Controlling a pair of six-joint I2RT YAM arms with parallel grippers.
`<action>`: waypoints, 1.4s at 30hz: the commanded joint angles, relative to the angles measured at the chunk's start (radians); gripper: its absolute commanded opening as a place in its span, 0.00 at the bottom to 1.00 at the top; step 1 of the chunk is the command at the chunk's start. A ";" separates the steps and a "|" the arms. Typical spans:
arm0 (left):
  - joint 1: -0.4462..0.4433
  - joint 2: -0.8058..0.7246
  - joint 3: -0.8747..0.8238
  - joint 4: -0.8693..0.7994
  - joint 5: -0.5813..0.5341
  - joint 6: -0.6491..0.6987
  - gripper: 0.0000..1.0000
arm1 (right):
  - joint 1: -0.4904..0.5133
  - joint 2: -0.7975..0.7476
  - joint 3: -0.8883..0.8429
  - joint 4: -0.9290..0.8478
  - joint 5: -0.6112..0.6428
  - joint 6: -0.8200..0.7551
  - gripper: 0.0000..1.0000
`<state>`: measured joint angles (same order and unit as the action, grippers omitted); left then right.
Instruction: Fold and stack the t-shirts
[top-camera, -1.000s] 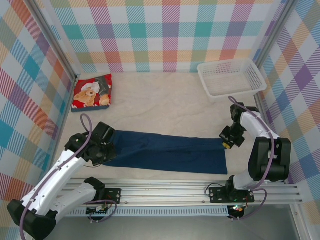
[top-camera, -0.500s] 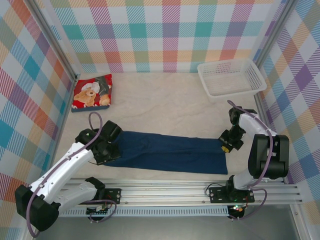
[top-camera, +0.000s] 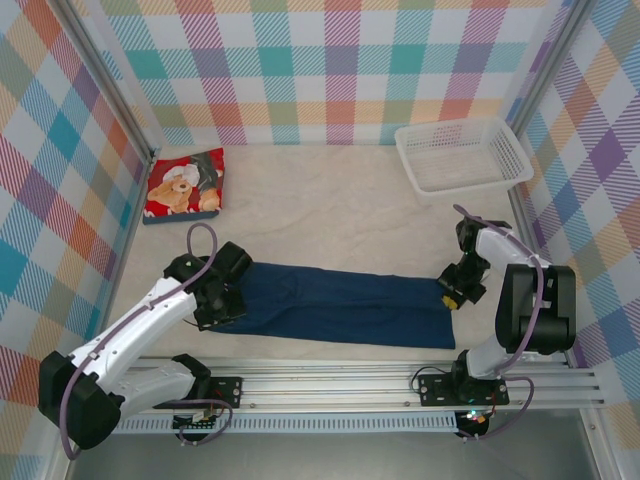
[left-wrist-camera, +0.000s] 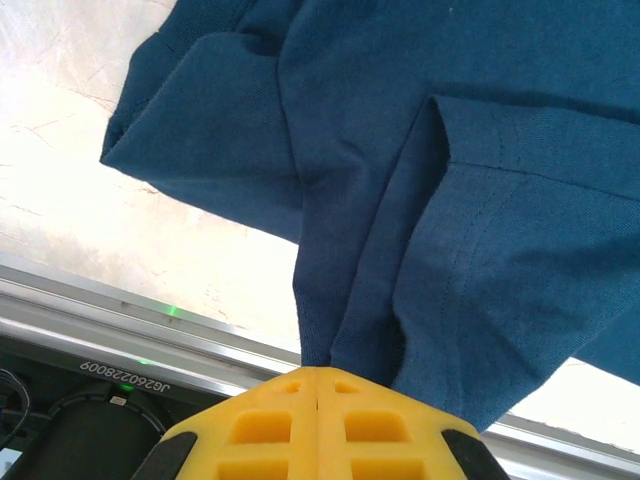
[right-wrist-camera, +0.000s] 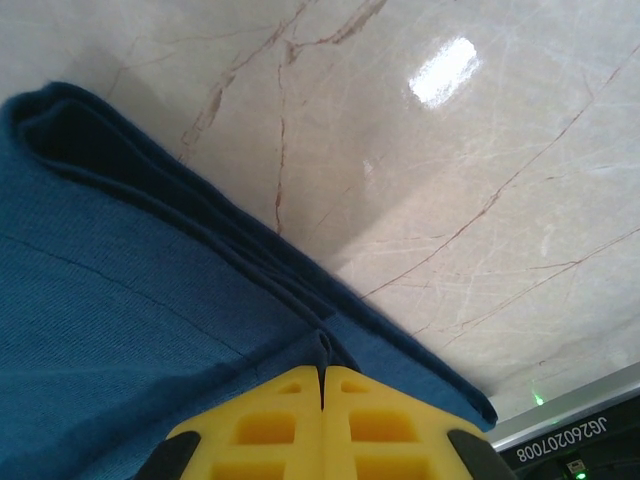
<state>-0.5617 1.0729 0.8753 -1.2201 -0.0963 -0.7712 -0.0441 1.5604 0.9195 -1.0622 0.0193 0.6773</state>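
- Pale marble-look table (top-camera: 330, 195), plaid walls (top-camera: 340, 70) around.
- Navy t-shirt (top-camera: 340, 305), folded into a long band, stretched between both grippers.
- White basket (top-camera: 462, 160), well beyond right gripper (top-camera: 450, 295).
- Red t-shirt (top-camera: 185, 185), folded, teddy-bear print up, well beyond left gripper (top-camera: 228, 300).
- Left gripper: yellow fingers (left-wrist-camera: 270, 425) pressed together on band's end, cloth bunched between.
- Right gripper: fingers (right-wrist-camera: 265, 415) closed likewise on opposite end.

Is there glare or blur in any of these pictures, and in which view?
Right wrist view: a bright glare spot on the glossy table. Left wrist view: no glare, stitching on the navy shirt is sharp. Top external view: even light, soft shadows only.
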 joint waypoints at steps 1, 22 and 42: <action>-0.010 0.004 -0.006 -0.002 -0.019 -0.016 0.00 | -0.001 0.010 -0.001 -0.014 0.019 0.019 0.11; 0.066 0.260 0.267 0.070 0.056 0.002 0.40 | 0.104 -0.049 0.058 0.120 -0.058 -0.008 0.15; 0.305 1.132 0.797 0.189 0.062 0.099 0.18 | 0.025 0.347 0.206 0.285 -0.142 0.014 0.13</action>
<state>-0.2829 2.1105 1.5703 -1.0748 -0.0029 -0.7086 -0.0021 1.8290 1.0935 -0.9260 -0.1558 0.6853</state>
